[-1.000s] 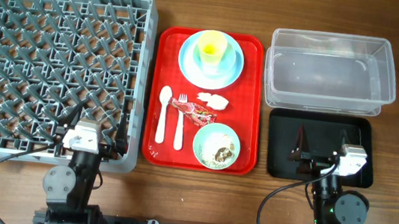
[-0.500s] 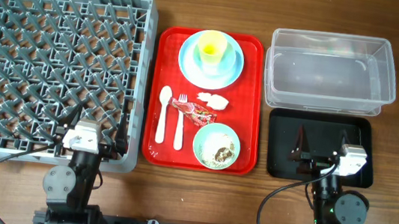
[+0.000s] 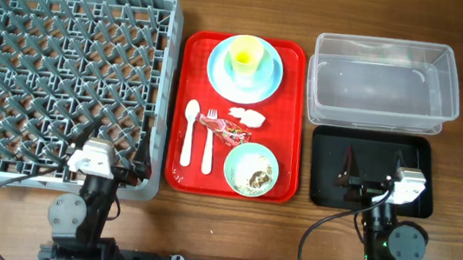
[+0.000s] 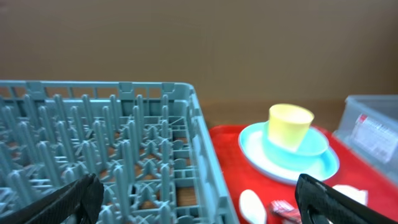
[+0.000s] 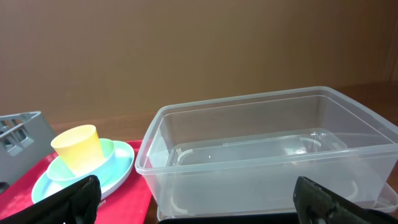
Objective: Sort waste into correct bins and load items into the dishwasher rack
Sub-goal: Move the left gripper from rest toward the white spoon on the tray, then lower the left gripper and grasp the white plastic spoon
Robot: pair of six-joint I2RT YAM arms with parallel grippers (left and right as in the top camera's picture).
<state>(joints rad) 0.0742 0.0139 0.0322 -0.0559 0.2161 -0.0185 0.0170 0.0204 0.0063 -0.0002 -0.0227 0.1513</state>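
Observation:
On the red tray [image 3: 289,119] a yellow cup [image 3: 246,57] sits in a pale bowl on the blue plate [image 3: 220,74]. Nearer lie a white spoon [image 3: 188,131], a fork [image 3: 208,140], the red wrapper [image 3: 230,130], a white paper scrap [image 3: 246,116] and a bowl of food crumbs [image 3: 251,169]. The grey dishwasher rack [image 3: 63,76] stands to the left. My left gripper [image 3: 111,147] hangs open and holds nothing over the rack's near right corner [image 4: 199,143]. My right gripper [image 3: 373,170] stands open, nothing in it, over the black tray [image 3: 417,151], facing the clear tub [image 5: 261,155].
The clear tub [image 3: 383,84] sits behind the black tray at the right. A strip of bare wooden table [image 3: 202,232] runs along the front edge between the two arm bases. In the left wrist view the cup [image 4: 289,127] and plate [image 4: 292,165] lie ahead to the right.
The left wrist has shifted very slightly to the left. Nothing else has moved.

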